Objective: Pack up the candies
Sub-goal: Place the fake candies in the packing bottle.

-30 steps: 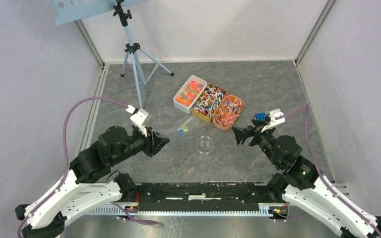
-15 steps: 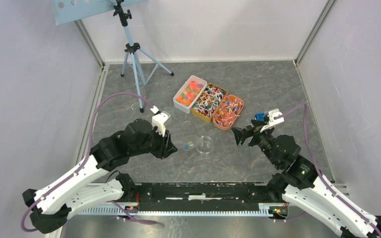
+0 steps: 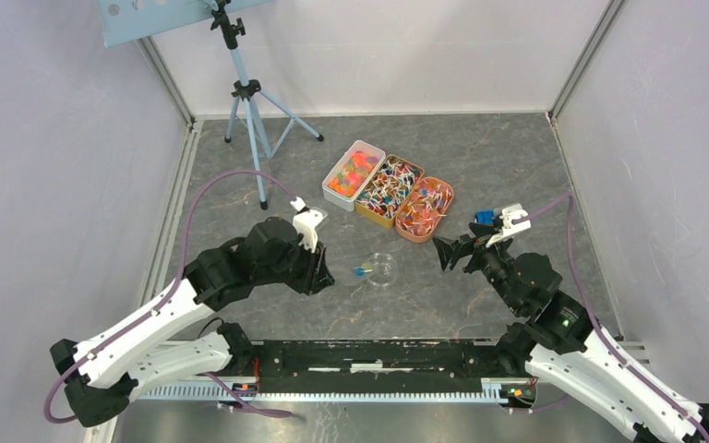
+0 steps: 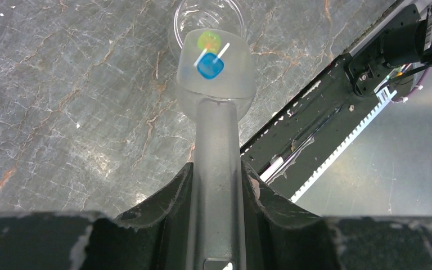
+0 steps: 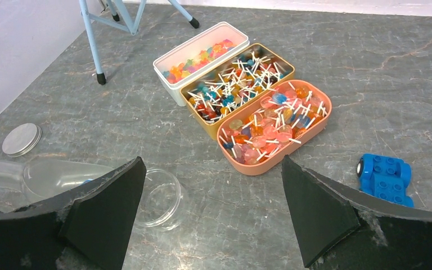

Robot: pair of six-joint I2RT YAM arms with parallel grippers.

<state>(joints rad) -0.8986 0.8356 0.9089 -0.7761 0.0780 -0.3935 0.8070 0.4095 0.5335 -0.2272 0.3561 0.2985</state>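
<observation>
The candies fill three trays: a white one (image 3: 353, 173) (image 5: 199, 53), a gold one (image 3: 389, 190) (image 5: 236, 84) and an orange one (image 3: 424, 209) (image 5: 273, 126). My left gripper (image 3: 328, 272) (image 4: 216, 169) is shut on the handle of a clear plastic scoop (image 3: 362, 270) (image 4: 216, 84). In the scoop lie a blue candy (image 4: 210, 66) and a yellow-green candy (image 4: 208, 40). The scoop's tip hangs at the left rim of a clear round dish (image 3: 384, 269) (image 4: 178, 25) (image 5: 160, 197). My right gripper (image 3: 450, 251) (image 5: 212, 163) stands open right of the dish, with nothing between its fingers.
A small blue toy car (image 3: 483, 218) (image 5: 385, 179) sits right of the orange tray. A round metal lid (image 5: 21, 139) lies left of the dish. A blue tripod (image 3: 249, 111) stands at the back left. Enclosure walls ring the table.
My left arm has lowered and swung the scoop toward the front, from near the trays to the dish's left rim. The right arm has not moved.
</observation>
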